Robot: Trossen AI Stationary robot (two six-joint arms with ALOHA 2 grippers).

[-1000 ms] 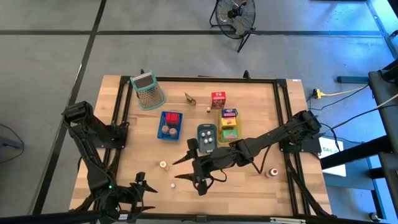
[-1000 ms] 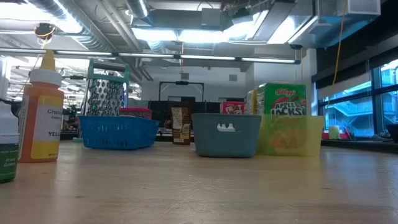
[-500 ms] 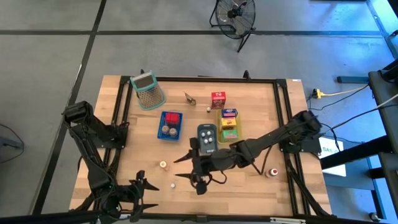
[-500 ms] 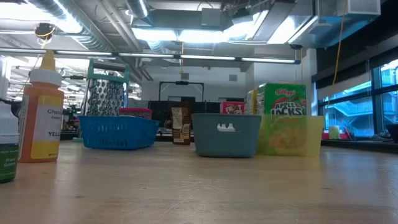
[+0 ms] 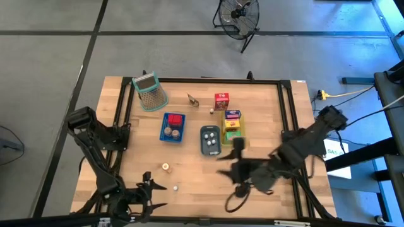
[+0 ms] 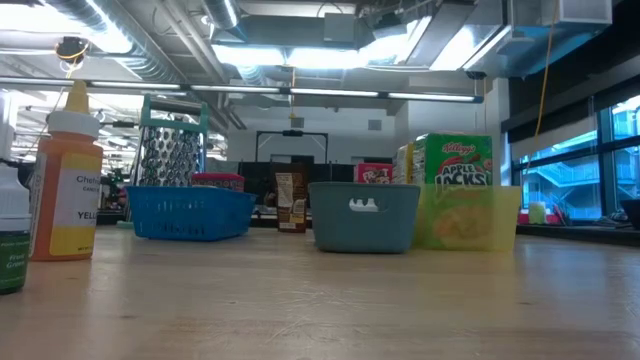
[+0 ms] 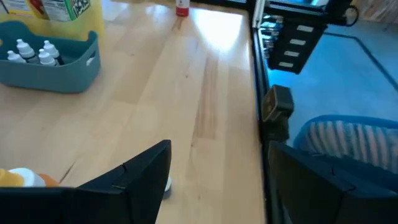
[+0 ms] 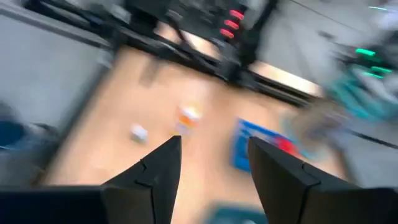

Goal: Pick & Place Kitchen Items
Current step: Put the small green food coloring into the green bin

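**Now: both grippers open and empty over the front of the table**

Nearest the front edge, the left gripper [image 5: 151,192] hangs low over the wooden table [image 5: 126,154] at its front-left corner. Its two dark fingers [image 7: 146,171] stand apart with only bare wood between them; nothing is held. Just beside it lie a small white-capped bottle with a green label and, a little farther in, a small orange bottle with a pale cap [image 5: 165,167].

Toward the front right, the right gripper [image 5: 235,180] hovers above open tabletop, blurred. In its wrist view the fingers [image 8: 158,165] are spread with a clear gap and grip nothing. A small red-capped bottle [image 5: 276,174] stands by the right rail, close to that arm.

At mid-table, three trays sit side by side. The blue tray [image 5: 165,126] holds a red carton [image 5: 175,118] and brown round pieces [image 5: 170,132]. The grey-blue tray [image 5: 210,149] holds small white bottles [image 7: 31,51]. The yellow tray [image 5: 225,129] holds a green carton [image 5: 233,135] and a blue-purple carton [image 5: 233,116].

Farther back, a red carton [image 5: 221,101] stands alone, with a small brown packet [image 5: 192,99] to its left. The green-rimmed mesh grater [image 5: 150,92] lies at the back-left corner.
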